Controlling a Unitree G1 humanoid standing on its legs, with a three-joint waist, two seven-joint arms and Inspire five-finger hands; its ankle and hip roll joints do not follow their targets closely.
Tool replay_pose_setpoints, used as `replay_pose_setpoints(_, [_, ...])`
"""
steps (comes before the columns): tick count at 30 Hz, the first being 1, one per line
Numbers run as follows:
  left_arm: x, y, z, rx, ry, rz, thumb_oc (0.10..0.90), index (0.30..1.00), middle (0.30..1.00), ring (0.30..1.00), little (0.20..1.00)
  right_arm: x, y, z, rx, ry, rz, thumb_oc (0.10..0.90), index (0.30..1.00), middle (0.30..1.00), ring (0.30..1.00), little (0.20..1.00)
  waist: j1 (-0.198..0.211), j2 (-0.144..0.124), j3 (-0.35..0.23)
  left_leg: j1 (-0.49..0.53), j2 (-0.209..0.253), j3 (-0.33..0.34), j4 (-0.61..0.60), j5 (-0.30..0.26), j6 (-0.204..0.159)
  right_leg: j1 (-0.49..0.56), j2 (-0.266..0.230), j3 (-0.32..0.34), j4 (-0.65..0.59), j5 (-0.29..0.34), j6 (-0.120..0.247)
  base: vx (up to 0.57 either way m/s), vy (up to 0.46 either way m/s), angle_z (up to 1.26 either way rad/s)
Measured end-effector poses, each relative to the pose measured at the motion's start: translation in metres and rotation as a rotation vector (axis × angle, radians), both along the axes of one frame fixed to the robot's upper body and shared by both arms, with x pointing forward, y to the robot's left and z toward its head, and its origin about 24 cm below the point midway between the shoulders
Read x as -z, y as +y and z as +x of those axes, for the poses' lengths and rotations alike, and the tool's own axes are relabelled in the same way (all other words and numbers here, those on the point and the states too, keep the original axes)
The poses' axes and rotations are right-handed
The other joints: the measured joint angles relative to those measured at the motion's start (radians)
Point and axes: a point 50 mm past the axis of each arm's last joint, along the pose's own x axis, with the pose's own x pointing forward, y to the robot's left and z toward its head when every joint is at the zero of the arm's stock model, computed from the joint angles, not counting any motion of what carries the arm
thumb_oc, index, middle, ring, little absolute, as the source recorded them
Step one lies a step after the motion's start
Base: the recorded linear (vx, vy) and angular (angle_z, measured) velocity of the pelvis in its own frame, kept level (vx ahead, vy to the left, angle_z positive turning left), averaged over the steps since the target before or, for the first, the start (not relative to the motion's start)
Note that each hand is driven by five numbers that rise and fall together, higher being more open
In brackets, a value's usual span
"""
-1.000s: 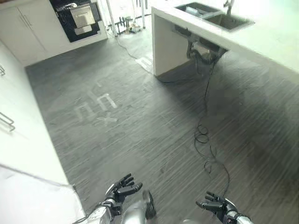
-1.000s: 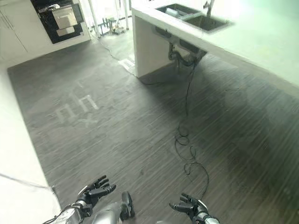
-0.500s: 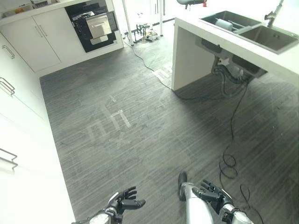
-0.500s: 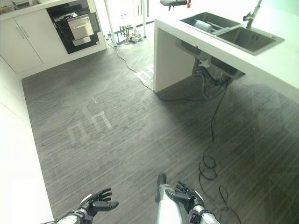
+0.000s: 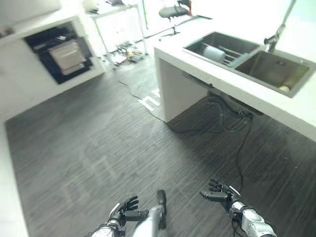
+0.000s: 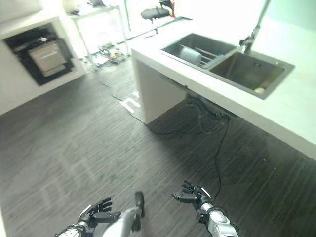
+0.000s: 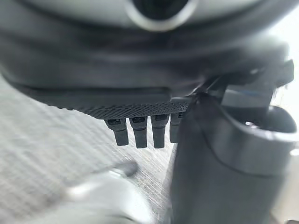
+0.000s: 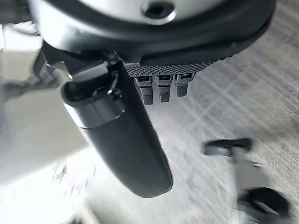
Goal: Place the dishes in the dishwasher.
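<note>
A pale cylinder lies on a rack in the near basin of a steel sink set in the white counter at the right. A small object sits in the other basin. Both hands hang low over the dark wood floor, far from the sink. My left hand has straight fingers and holds nothing. My right hand is spread, its fingers straight and empty.
The white counter juts into the room, with a tall tap behind the sink and a cable trailing on the floor beneath. A dark built-in appliance stands in the white cabinets at the far left. An office chair is beyond.
The whole picture has shifted: the camera has swung toward the sink, which now looks nearer and larger. Both hands stay open and empty low in the view.
</note>
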Motion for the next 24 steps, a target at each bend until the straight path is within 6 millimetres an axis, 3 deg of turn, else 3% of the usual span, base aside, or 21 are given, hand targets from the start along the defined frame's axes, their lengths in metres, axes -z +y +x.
replay_pose_setpoints(1, [0.002,-0.001,-0.003,-0.006,0.009,-0.005,0.8,0.9,0.9,0.9,0.9,0.006,-0.002,-0.013,0.018,0.041,-0.006,0.8,0.9,0.9,0.9,0.9,0.0,0.01,-0.009,0.041,0.002,0.003,-0.02,0.026,0.107,0.017,0.008,-0.002,0.054,-0.005,0.005,0.4,0.181,-0.99])
replay_pose_setpoints(2, [0.001,0.001,0.001,-0.006,0.015,0.001,0.8,0.9,0.9,0.9,0.9,0.014,0.0,-0.029,0.041,0.095,-0.005,0.8,0.9,0.9,0.9,0.9,-0.006,-0.035,-0.013,0.092,-0.01,0.051,-0.02,0.105,0.185,-0.006,-0.039,-0.031,0.19,-0.001,0.015,0.43,0.18,-0.68])
replay_pose_setpoints(3, [0.001,-0.002,0.004,0.0,0.01,-0.009,0.8,0.9,0.9,0.9,0.9,0.016,-0.004,-0.037,0.061,0.111,-0.011,0.8,0.9,0.9,0.9,0.9,-0.022,-0.037,-0.014,0.147,-0.019,0.038,-0.049,0.199,0.153,-0.017,-0.081,-0.06,0.249,-0.082,0.0,0.53,0.228,-0.69])
replay_pose_setpoints(4, [0.001,-0.004,0.007,0.003,0.003,-0.014,0.8,0.9,0.9,0.9,0.9,0.016,-0.007,-0.038,0.08,0.113,-0.016,0.8,0.9,0.9,0.9,0.9,-0.029,-0.044,-0.016,0.189,-0.031,0.054,-0.07,0.183,0.11,-0.041,-0.11,-0.056,0.24,-0.119,0.003,0.42,0.187,-0.52])
replay_pose_setpoints(5, [-0.001,-0.006,0.013,0.009,-0.013,-0.023,0.8,0.9,0.9,0.9,0.9,0.014,-0.01,-0.036,0.094,0.099,-0.024,0.8,0.9,0.9,0.9,0.9,-0.053,-0.035,-0.013,0.225,-0.042,0.059,-0.089,0.161,0.099,-0.075,-0.123,-0.058,0.216,-0.129,0.002,0.43,0.237,-0.25])
replay_pose_setpoints(6, [-0.006,-0.006,0.026,0.029,-0.043,-0.022,0.8,0.9,0.9,0.9,0.9,0.015,-0.01,-0.036,0.111,0.098,-0.023,0.8,0.9,0.9,0.9,0.9,-0.076,-0.029,-0.014,0.241,-0.051,0.041,-0.072,0.146,0.085,-0.115,-0.134,-0.082,0.198,-0.08,0.017,0.26,0.17,0.19])
replay_pose_setpoints(7, [-0.012,-0.008,0.043,0.043,-0.085,-0.023,0.8,0.9,0.9,0.9,0.9,0.016,-0.007,-0.037,0.114,0.102,-0.019,0.8,0.9,0.9,0.9,0.9,-0.081,-0.028,-0.014,0.259,-0.06,0.029,-0.049,0.103,0.094,-0.186,-0.132,-0.099,0.27,-0.03,0.017,0.32,0.208,0.38])
replay_pose_setpoints(8, [-0.017,-0.01,0.056,0.056,-0.109,-0.02,0.8,0.9,0.9,0.9,0.9,0.017,-0.002,-0.036,0.099,0.105,-0.011,0.8,0.9,0.9,0.9,0.9,-0.08,-0.024,-0.012,0.261,-0.053,0.049,0.016,0.058,0.087,-0.227,-0.142,-0.114,0.426,0.026,0.022,0.18,0.126,0.23])
replay_pose_setpoints(9, [-0.022,-0.004,0.062,0.075,-0.123,0.003,0.8,0.9,0.9,0.9,0.9,0.018,0.008,-0.032,0.095,0.094,0.017,0.8,0.9,0.9,0.9,0.9,-0.076,-0.032,-0.011,0.292,-0.052,0.048,0.031,0.016,0.085,-0.342,-0.172,-0.116,0.666,0.11,0.06,0.15,0.111,0.16])
replay_pose_setpoints(10, [-0.024,-0.002,0.066,0.082,-0.129,0.014,0.8,0.9,0.9,0.9,0.9,0.015,0.016,-0.026,0.083,0.063,0.036,0.8,0.9,0.9,0.9,0.9,-0.083,-0.032,-0.009,0.313,-0.055,0.038,0.046,-0.009,0.096,-0.431,-0.185,-0.116,0.791,0.129,0.066,0.18,0.041,-0.07])
replay_pose_setpoints(11, [-0.024,-0.004,0.065,0.079,-0.132,0.011,0.8,0.9,0.9,0.9,0.9,0.011,0.018,-0.015,0.061,0.029,0.038,0.8,0.9,0.9,0.9,0.9,-0.082,0.001,0.007,0.35,-0.044,0.048,0.043,-0.041,0.099,-0.541,-0.211,-0.151,0.828,0.123,0.059,0.2,-0.069,-0.42])
replay_pose_setpoints(12, [-0.02,-0.007,0.057,0.082,-0.116,0.003,0.8,0.9,0.9,0.9,0.9,0.004,0.016,0.0,0.044,-0.009,0.027,0.8,0.9,0.9,0.9,0.9,-0.075,0.055,0.043,0.403,-0.015,0.07,0.0,-0.064,0.073,-0.625,-0.242,-0.234,0.646,0.089,0.03,0.25,-0.121,-0.64])
replay_pose_setpoints(13, [-0.017,-0.005,0.051,0.08,-0.1,0.001,0.8,0.9,0.9,0.9,0.9,0.001,0.015,0.004,0.04,-0.023,0.025,0.8,0.9,0.9,0.9,0.9,-0.077,0.072,0.047,0.407,-0.005,0.078,-0.017,-0.061,0.059,-0.647,-0.245,-0.28,0.437,0.102,0.03,0.2,-0.15,-0.53])
replay_pose_setpoints(15, [-0.014,0.002,0.042,0.06,-0.073,0.013,0.8,0.9,0.9,0.9,0.9,0.005,0.014,-0.001,0.045,-0.002,0.024,0.8,0.9,0.9,0.9,0.9,-0.072,0.043,0.058,0.442,-0.008,0.081,-0.024,-0.082,0.029,-0.676,-0.264,-0.301,0.201,0.166,0.041,0.12,-0.162,0.02])
replay_pose_setpoints(16, [-0.011,0.004,0.034,0.047,-0.05,0.013,0.8,0.9,0.9,0.9,0.9,0.009,0.012,-0.007,0.051,0.019,0.022,0.8,0.9,0.9,0.9,0.9,-0.07,0.028,0.056,0.454,-0.008,0.087,-0.022,-0.092,0.017,-0.674,-0.274,-0.301,0.166,0.206,0.049,0.05,-0.225,0.2])
replay_pose_setpoints(18, [-0.005,0.005,0.017,0.041,0.0,0.009,0.8,0.9,0.9,0.9,0.9,0.009,0.005,-0.01,0.077,0.026,0.014,0.8,0.9,0.9,0.9,0.9,-0.067,0.001,0.05,0.482,0.004,0.124,-0.018,-0.109,-0.007,-0.659,-0.273,-0.322,0.197,0.237,-0.016,0.07,-0.211,0.13])
replay_pose_setpoints(19, [-0.001,0.004,0.01,0.042,0.029,0.004,0.8,0.9,0.9,0.9,0.9,0.009,0.003,-0.01,0.094,0.022,0.011,0.8,0.9,0.9,0.9,0.9,-0.061,-0.013,0.044,0.504,0.007,0.117,-0.018,-0.119,-0.023,-0.599,-0.249,-0.316,0.171,0.247,-0.028,0.18,-0.199,-0.07])
replay_pose_setpoints(20, [0.002,-0.002,0.006,0.041,0.05,-0.013,0.8,0.9,0.9,0.9,0.9,0.007,-0.001,-0.008,0.098,0.018,-0.003,0.8,0.9,0.9,0.9,0.9,-0.046,-0.021,0.033,0.512,0.014,0.117,0.003,-0.135,-0.053,-0.549,-0.209,-0.283,0.111,0.285,-0.117,0.21,-0.174,-0.14])
replay_pose_setpoints(21, [0.004,-0.007,0.006,0.044,0.05,-0.028,0.8,0.9,0.9,0.9,0.9,0.005,-0.004,-0.004,0.097,0.006,-0.013,0.8,0.9,0.9,0.9,0.9,-0.043,-0.013,0.031,0.518,0.022,0.121,0.008,-0.134,-0.056,-0.54,-0.193,-0.272,0.106,0.276,-0.13,0.17,-0.106,-0.37])
replay_pose_setpoints(24, [0.006,-0.026,0.009,0.075,0.041,-0.083,0.8,0.9,0.9,0.9,0.9,0.0,-0.021,-0.004,0.11,-0.002,-0.061,0.8,0.9,0.9,0.9,0.9,-0.042,-0.015,0.031,0.518,0.025,0.115,0.127,-0.071,-0.14,-0.476,-0.191,-0.227,0.106,0.23,-0.17,0.1,-0.077,-0.32])
